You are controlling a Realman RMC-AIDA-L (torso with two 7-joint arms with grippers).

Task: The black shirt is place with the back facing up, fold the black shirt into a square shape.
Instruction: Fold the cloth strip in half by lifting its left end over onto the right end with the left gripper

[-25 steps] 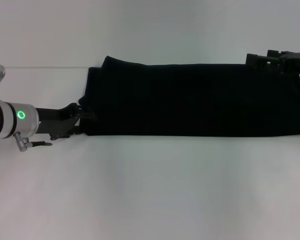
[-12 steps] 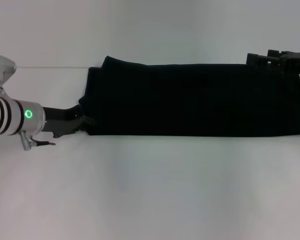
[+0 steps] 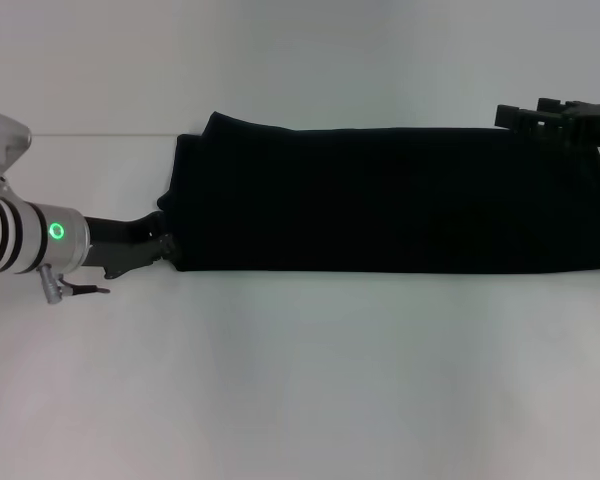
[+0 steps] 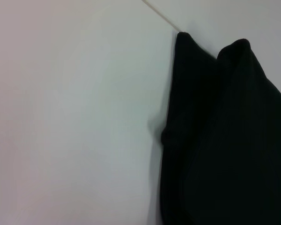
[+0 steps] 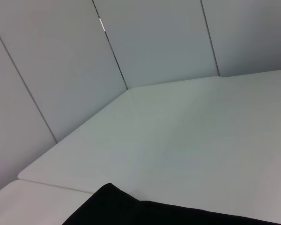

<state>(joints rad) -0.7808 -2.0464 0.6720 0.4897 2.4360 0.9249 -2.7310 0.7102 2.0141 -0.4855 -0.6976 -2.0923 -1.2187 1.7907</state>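
1. I see one large plain matte-black soft fabric shirt [image 3: 390, 200] lying flat on the white worktop [image 3: 300, 380], already folded into a long band. Its long axis runs from my left side across to my right, one short end facing each arm.

2. My left gripper [image 3: 160, 245] sits low at the shirt's left short end, at the near corner. Its dark fingers meet the dark cloth there, and they are together, though I cannot tell whether they are clamped on the hem.

3. My right gripper [image 3: 550, 118] is at the shirt's right end, by the far corner. Its fingers stand wide open.

4. The relation I steer by: from the left fingers the shirt stretches away towards the right along its long axis, so I judge the coming fold must carry one short end over along that axis to shorten the band towards a square.

5. Each arm has its own end beside it; neither reaches the middle.

6. Count: one shirt, two grippers, one worktop.
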